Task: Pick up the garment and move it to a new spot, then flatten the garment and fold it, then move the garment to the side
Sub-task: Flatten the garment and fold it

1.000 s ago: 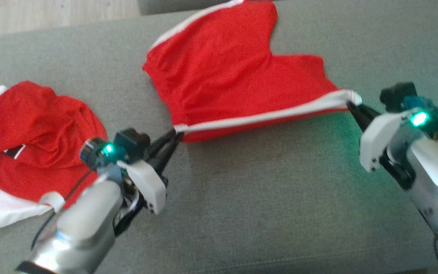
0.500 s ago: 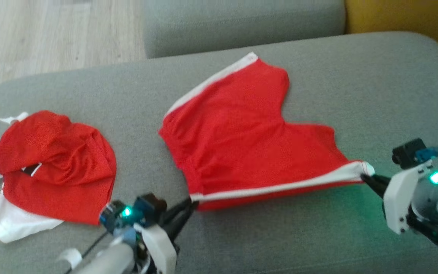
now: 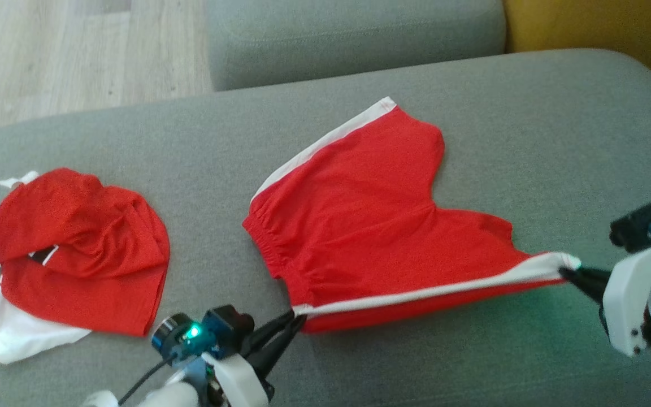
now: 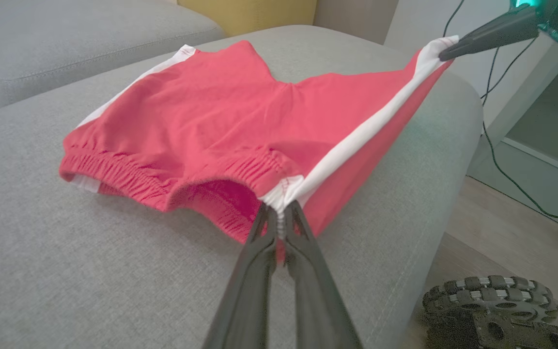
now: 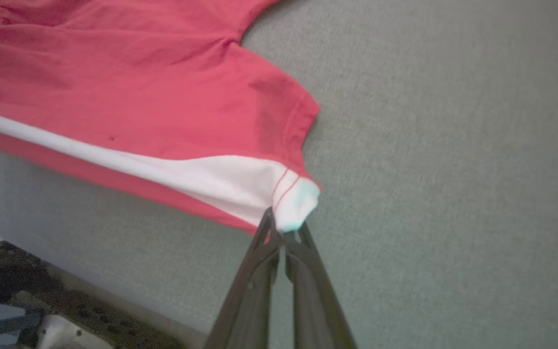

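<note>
Nearest on the left, clamped tight with the left gripper [image 3: 297,321] on the waistband corner of the red shorts [image 3: 370,226], right where the white stripe [image 3: 433,291] begins. Near right, pinched just as tight with the right gripper [image 3: 565,273] on the hem corner at the stripe's other end. Between the two, holding that striped edge taut and a little off the grey seat [image 3: 133,130]; from the left wrist, reads as a raised edge with shadow beneath.

Farther in, resting spread on the seat with the remainder of the shorts: waistband [image 3: 272,249] gathered at the left, both legs reaching right and far, few creases. Well apart to the left, leaving a crumpled red and white shirt [image 3: 77,249] untouched. Beyond the seat, taking in a second grey cushion [image 3: 359,39], wood floor [image 3: 77,51] and something yellow [image 3: 585,22] at the far right.

Against a second ago, allowing for a tilted head camera, so discounting most of the picture's shift. Measured against the shirt, though, looks dragged nearer, with both grips unchanged. Probably means relocating is done and flattening well along; lowering the taut edge, then folding, seems next.
</note>
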